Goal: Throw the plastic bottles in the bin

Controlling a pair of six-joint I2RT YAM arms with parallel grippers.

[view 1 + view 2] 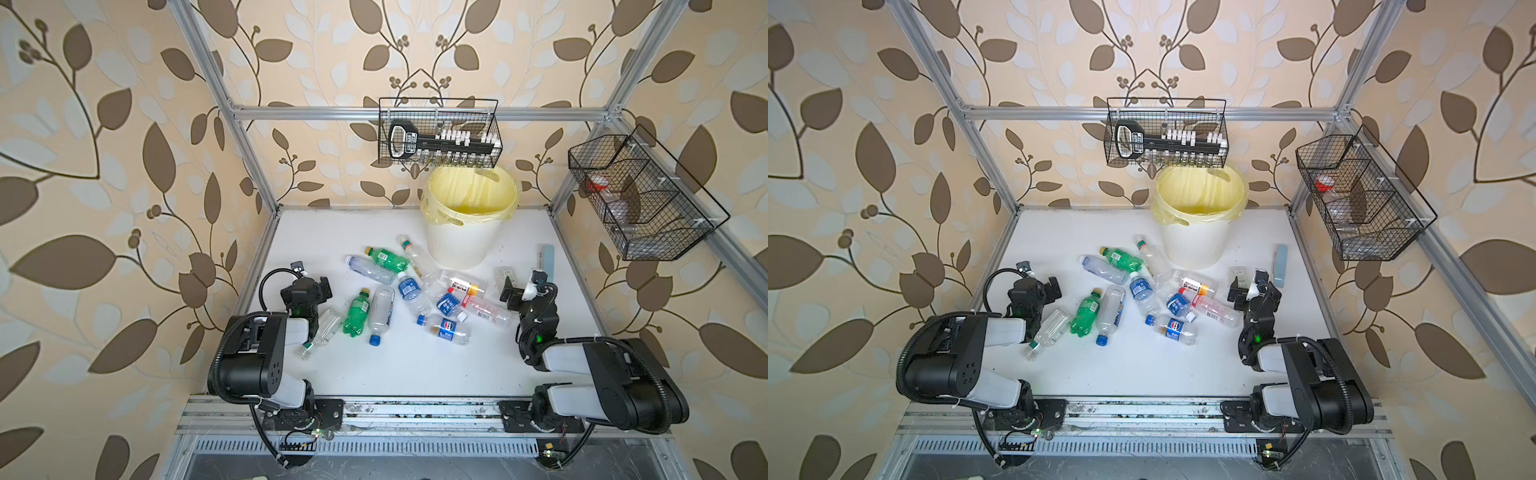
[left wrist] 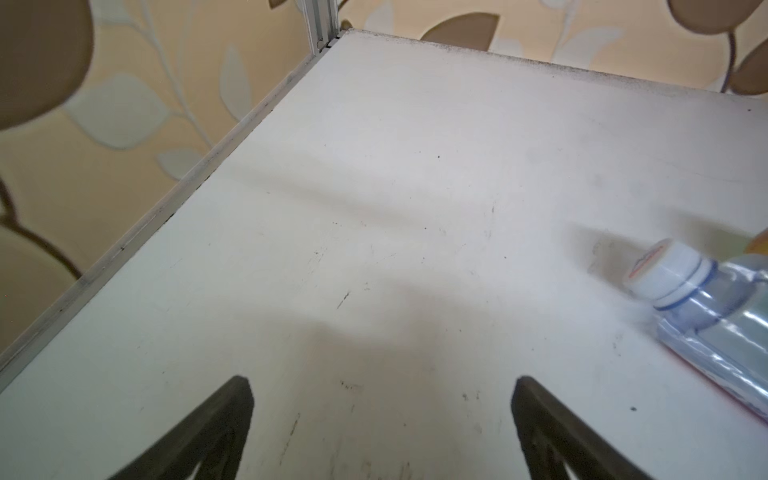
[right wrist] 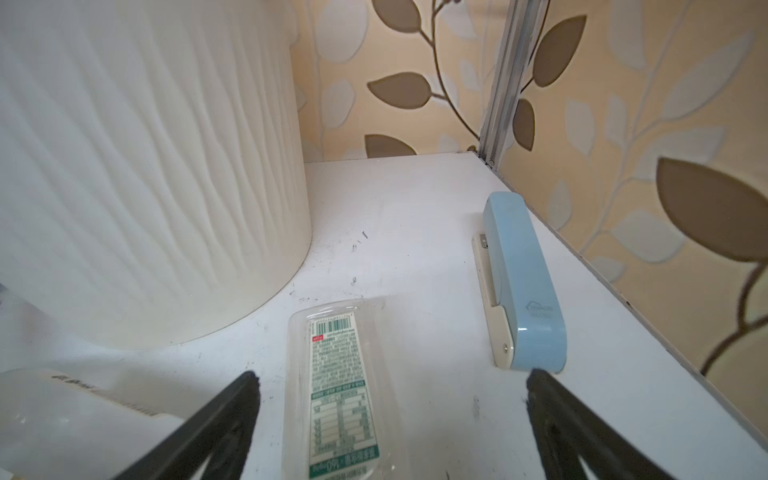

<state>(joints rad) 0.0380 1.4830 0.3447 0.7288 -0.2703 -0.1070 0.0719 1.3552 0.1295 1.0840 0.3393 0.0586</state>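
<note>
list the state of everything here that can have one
left gripper: open, empty, over bare table
right gripper: open, empty, over a clear labelled pack
bin: upright, bag-lined, no bottle visible inside
plastic bottles: lying on the table, none in the bin
pale-blue stapler: shut, on its side
back wire basket: hung on the frame, holding things

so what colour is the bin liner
The bin liner is pale yellow, clearest in a top view.

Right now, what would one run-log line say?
left pincer: open, empty | right pincer: open, empty | small plastic bottles: lying on white table | cream ribbed plastic bin: no bottle visible inside
</note>
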